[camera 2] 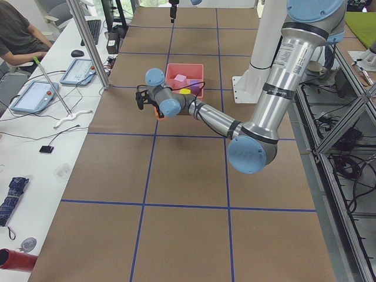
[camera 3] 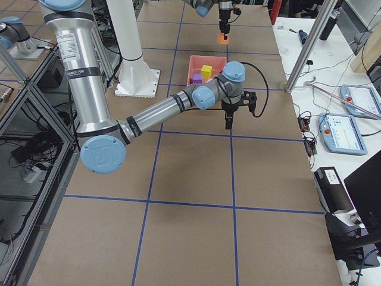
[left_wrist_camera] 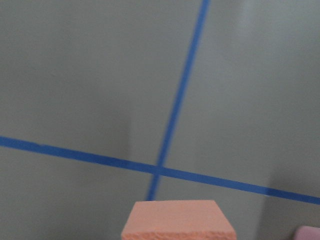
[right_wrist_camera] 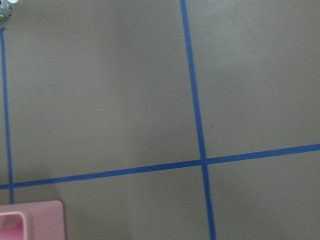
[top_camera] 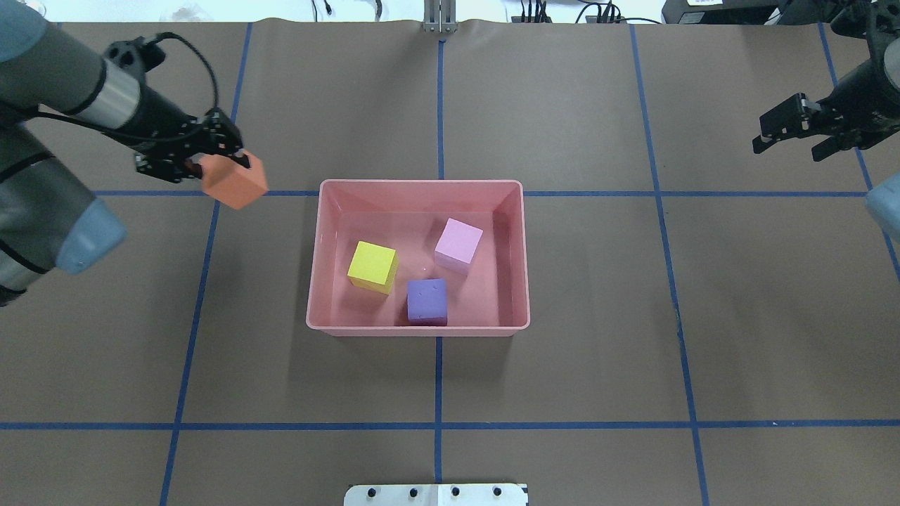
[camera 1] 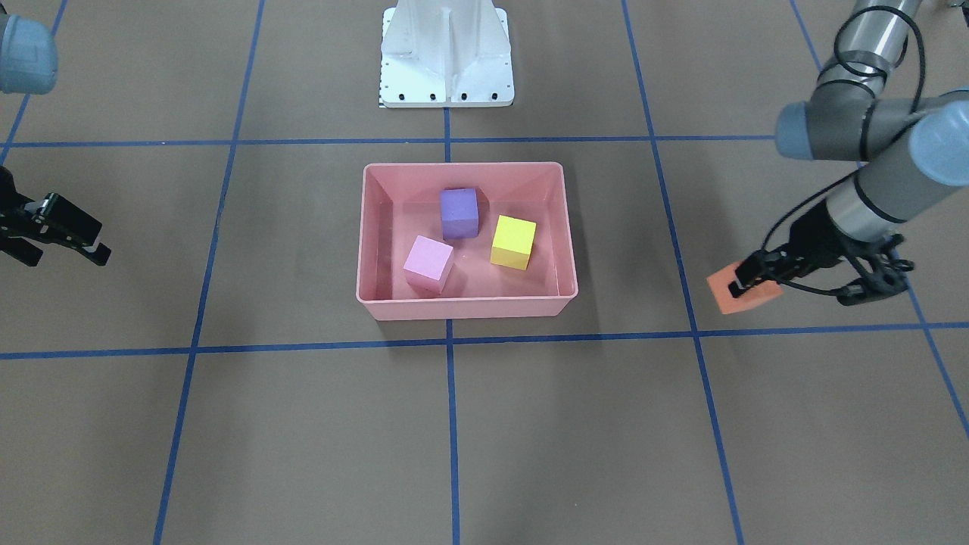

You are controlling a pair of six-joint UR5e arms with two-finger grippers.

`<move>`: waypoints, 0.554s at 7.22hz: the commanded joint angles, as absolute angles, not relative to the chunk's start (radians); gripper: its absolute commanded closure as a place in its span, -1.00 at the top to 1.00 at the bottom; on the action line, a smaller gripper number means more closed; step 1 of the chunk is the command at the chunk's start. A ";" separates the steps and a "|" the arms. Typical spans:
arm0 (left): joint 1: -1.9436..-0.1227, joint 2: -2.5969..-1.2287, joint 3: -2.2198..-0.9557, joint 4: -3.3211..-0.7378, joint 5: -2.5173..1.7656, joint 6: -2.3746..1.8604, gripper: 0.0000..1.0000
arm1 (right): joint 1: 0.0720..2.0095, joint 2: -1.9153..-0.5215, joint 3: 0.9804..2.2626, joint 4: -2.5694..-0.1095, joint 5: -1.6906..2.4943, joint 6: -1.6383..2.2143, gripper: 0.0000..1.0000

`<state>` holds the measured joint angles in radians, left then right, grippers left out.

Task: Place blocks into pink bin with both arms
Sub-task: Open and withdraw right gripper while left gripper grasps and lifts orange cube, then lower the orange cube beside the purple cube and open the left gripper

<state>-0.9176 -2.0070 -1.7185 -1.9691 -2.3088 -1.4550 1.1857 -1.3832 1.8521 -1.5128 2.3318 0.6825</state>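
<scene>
The pink bin (top_camera: 418, 187) sits mid-table and holds the yellow block (top_camera: 373, 266), the light pink block (top_camera: 458, 244) and the purple block (top_camera: 427, 301). My left gripper (top_camera: 226, 164) is shut on the orange block (top_camera: 236, 183) and holds it above the table, just off the bin's far-left corner. The front view shows the same gripper (camera 1: 749, 288) and block (camera 1: 727, 297). The block's top edge shows in the left wrist view (left_wrist_camera: 178, 221). My right gripper (top_camera: 791, 137) is open and empty, far to the right of the bin.
The white pedestal base (camera 1: 447, 60) stands on the robot's side of the bin. Blue tape lines cross the brown table. A corner of the bin shows in the right wrist view (right_wrist_camera: 30, 220). A side desk with tablets (camera 2: 35, 94) runs along the far edge.
</scene>
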 commanded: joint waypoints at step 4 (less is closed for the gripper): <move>-0.421 -2.427 -1.729 -1.558 -1.870 -1.758 -1.00 | 1.189 -1.394 1.790 -1.450 2.322 0.649 1.00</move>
